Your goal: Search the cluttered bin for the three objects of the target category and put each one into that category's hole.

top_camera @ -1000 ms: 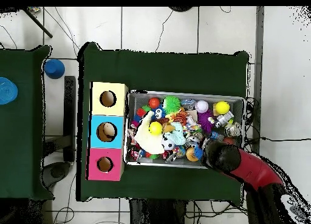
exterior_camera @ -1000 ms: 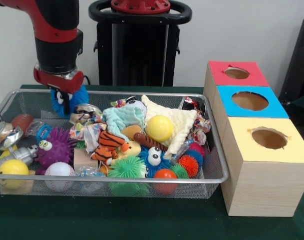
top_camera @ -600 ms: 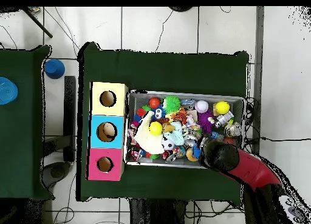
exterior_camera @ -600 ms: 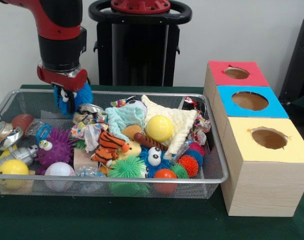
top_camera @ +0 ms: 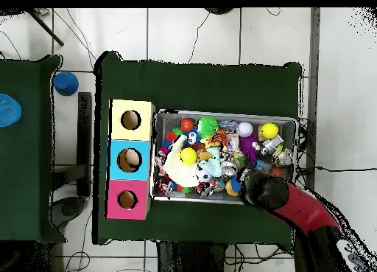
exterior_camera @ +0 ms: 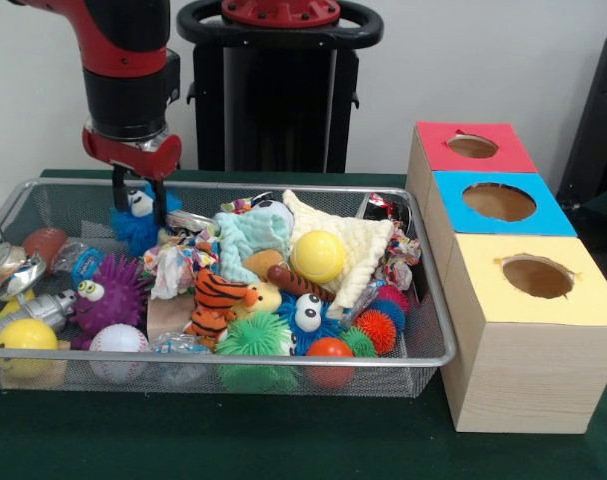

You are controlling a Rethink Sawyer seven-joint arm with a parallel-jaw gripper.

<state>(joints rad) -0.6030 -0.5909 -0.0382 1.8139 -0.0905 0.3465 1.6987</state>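
Gripping a blue spiky toy (exterior_camera: pixel 135 222), the gripper (exterior_camera: pixel 136 207) hangs over the wire bin (exterior_camera: pixel 438 330). Its fingers pinch the toy's head.

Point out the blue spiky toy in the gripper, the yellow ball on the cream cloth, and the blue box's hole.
blue spiky toy (exterior_camera: pixel 135 226), front view, fuzzy body.
yellow ball (exterior_camera: pixel 318 256), front view, centre.
blue box's hole (exterior_camera: pixel 499 202), front view, opening.

Red and black arm vertical; gripper (exterior_camera: pixel 137 196) pointing down, jaws closed on something
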